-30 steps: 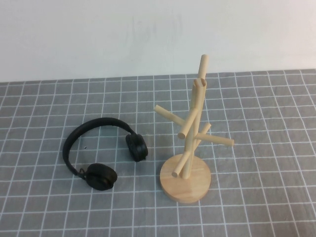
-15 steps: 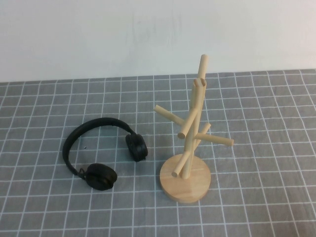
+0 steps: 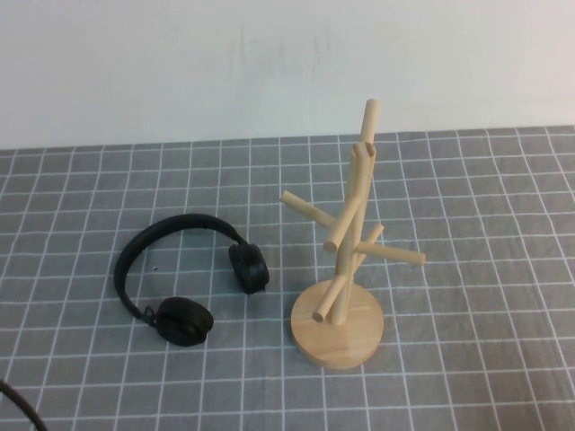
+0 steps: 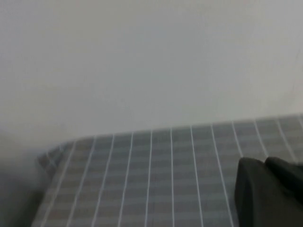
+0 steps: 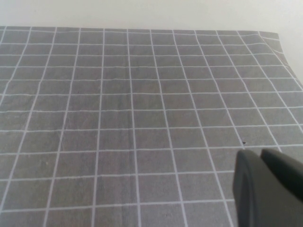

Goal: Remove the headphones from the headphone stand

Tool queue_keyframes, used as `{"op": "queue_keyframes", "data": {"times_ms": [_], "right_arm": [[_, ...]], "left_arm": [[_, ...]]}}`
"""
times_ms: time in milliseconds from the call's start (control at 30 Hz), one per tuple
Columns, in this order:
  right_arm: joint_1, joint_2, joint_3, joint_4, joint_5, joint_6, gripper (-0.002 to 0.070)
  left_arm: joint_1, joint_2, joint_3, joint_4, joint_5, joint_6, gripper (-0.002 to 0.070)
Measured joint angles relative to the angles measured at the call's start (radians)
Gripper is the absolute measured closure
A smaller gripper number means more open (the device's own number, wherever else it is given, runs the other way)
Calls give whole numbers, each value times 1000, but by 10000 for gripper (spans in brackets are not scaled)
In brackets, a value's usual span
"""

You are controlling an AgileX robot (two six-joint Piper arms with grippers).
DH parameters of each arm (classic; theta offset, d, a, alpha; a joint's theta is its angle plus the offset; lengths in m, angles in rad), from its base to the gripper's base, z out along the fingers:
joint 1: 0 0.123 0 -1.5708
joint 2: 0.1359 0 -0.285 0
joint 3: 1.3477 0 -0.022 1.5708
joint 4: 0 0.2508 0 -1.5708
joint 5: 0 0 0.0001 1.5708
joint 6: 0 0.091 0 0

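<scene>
Now, nearest the robot at the left edge, a thin black cable (image 3: 20,409) curves into the high view; it is absent from the earlier high views. The left gripper (image 4: 270,194) shows only in its wrist view as a dark part over the grey gridded cloth (image 3: 467,359); its fingers are pressed together, holding nothing. The right gripper (image 5: 267,189) likewise shows one dark part over bare cloth; its fingers are shut on nothing. Farther out, the headphones (image 3: 184,269) lie flat on the cloth, left of the headphone stand (image 3: 346,269), just beside its base, unmoved.
</scene>
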Motion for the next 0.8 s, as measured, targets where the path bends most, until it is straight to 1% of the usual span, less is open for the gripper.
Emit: {"op": "queue_keyframes", "data": {"times_ms": [100,200,333,467,633,800], "right_arm": [[0,0,0,0,0,0,682],[0,0,0,0,0,0,682],[0,0,0,0,0,0,682],[0,2,0,0,0,0,682],[0,5,0,0,9,0,682],[0,5,0,0,9,0,682]], "left_arm": [[2,-29,103,20,6,-10,678],[25,-93,245,41,-1,-18,678],[61,-240,419,42,-12,-97,678],[71,-352,563,9,-46,-166,678],[73,-363,577,-9,-77,-143,678],[68,-363,577,-12,-79,-178,678]]}}
